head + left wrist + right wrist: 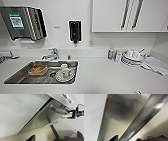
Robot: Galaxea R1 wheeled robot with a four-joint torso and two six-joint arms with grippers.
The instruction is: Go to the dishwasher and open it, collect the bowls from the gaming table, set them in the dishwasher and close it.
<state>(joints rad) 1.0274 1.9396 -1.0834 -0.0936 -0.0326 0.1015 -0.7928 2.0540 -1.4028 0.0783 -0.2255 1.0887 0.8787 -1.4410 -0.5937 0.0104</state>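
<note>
The dishwasher [121, 114] shows close up in the right wrist view as a brushed steel front with its long bar handle [149, 112] slanting across. My right gripper [134, 139] is open, and the bar runs between its dark fingertips [114, 138]. In the left wrist view the same steel front [42, 121] and its handle [57, 109] sit below the white counter edge, with my right gripper [73, 114] at the handle's far end. My left gripper [55, 138] hangs open and empty near that front. The gaming table and its bowls are out of view.
Straight ahead is a white counter [105, 75] with a steel sink [15, 77] holding a brown dish [37, 69] and a cup on a plate [65, 73]. Stacked plates [131, 60] and a cloth [156, 65] lie at the right. A soap dispenser [74, 30], a towel dispenser [22, 22] and wall cabinets [130, 15] hang above.
</note>
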